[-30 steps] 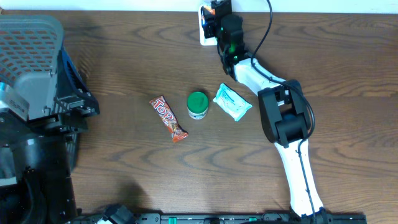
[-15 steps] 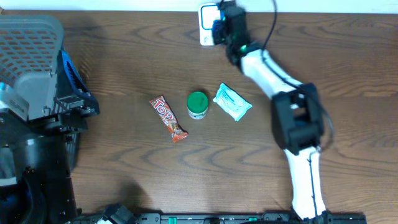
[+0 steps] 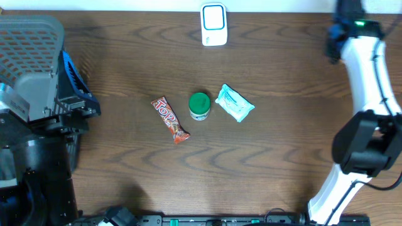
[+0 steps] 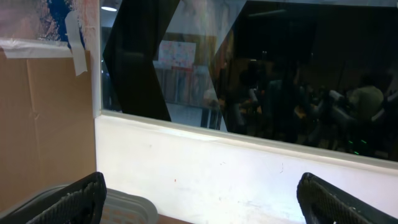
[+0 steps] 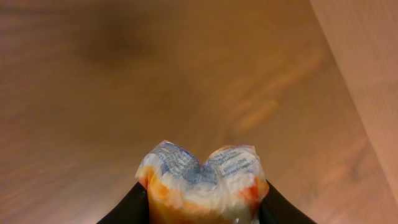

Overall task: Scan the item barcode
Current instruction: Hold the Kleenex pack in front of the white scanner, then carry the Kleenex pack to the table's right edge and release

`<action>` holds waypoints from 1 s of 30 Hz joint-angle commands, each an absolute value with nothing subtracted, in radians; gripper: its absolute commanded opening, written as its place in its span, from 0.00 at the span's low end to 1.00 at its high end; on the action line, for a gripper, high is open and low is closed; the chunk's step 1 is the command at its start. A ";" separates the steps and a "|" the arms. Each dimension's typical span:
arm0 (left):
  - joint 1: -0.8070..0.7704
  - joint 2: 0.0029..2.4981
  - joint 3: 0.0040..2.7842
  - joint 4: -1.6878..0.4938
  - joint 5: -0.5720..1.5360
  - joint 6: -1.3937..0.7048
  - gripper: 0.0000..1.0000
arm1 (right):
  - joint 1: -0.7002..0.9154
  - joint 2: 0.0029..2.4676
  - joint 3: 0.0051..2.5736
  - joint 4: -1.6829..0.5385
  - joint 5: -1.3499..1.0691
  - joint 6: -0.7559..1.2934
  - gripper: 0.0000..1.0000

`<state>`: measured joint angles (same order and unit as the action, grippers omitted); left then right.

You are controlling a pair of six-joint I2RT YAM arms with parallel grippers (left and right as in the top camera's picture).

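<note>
So at this point our right claw [image 5: 202, 211] was pinching a soft orange-and-white packet [image 5: 202, 180] hard enough that it had buckled into a heart shape between the jaws. That packet, the thing we were scanning, was up around 2 o'clock on the table [image 3: 125, 63]. It was close to the right edge and well apart from the scanner [image 3: 213, 24] sitting at 12 o'clock. Our left claw [image 4: 205, 199] was spread wide with nothing in it, and it was staring at a wall and window instead of the table.

What we worried about: the packet was squashy and a good bit of it poked out past the fingertips. A quick swing could have let it squirm loose, and that near the edge it might have gone off the table. A creased wrapper also means a bent barcode. If the read hadn't registered, we'd have been going back for another pass, and we honestly couldn't tell from the views whether it had.

Versus a second earlier: the right arm had been stretched right over the scanner at 12 o'clock, hiding part of it. By now it had swung clear to 2 o'clock and left the scanner fully in view. The candy bar [image 3: 170, 119], green-lidded jar [image 3: 200, 105] and wipes pack [image 3: 235, 103] in the middle hadn't budged. Neither had the left arm by the basket [image 3: 31, 44] at 9 o'clock.
</note>
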<state>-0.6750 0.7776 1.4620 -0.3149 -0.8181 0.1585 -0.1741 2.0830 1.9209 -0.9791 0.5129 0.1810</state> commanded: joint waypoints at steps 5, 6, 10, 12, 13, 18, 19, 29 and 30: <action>-0.672 0.773 1.457 -0.313 -0.824 0.171 0.98 | -0.413 2.201 1.911 -0.958 0.354 0.243 0.43; -0.672 0.773 1.457 -0.313 -0.824 0.171 0.98 | -0.442 2.221 1.911 -0.957 0.329 0.243 0.43; -0.672 0.773 1.457 -0.313 -0.824 0.172 0.98 | -0.535 2.283 1.911 -0.961 0.297 0.259 0.68; -0.672 0.773 1.457 -0.313 -0.824 0.171 0.98 | -0.571 2.291 1.911 -0.973 0.289 0.283 0.71; -0.672 0.773 1.457 -0.313 -0.824 0.172 0.98 | -0.588 2.288 1.911 -0.979 0.274 0.288 0.77; -0.672 0.773 1.457 -0.313 -0.824 0.172 0.98 | -0.617 2.217 1.911 -1.005 0.205 0.288 0.99; -0.672 0.773 1.457 -0.314 -0.824 0.171 0.98 | -0.614 2.191 1.911 -1.010 0.188 0.288 0.99; -0.672 0.773 1.457 -0.313 -0.824 0.172 0.98 | -0.439 1.985 1.911 -1.140 -0.003 0.374 0.99; -0.672 0.773 1.457 -0.313 -0.824 0.172 0.97 | -0.408 1.975 1.911 -1.158 -0.025 0.374 0.99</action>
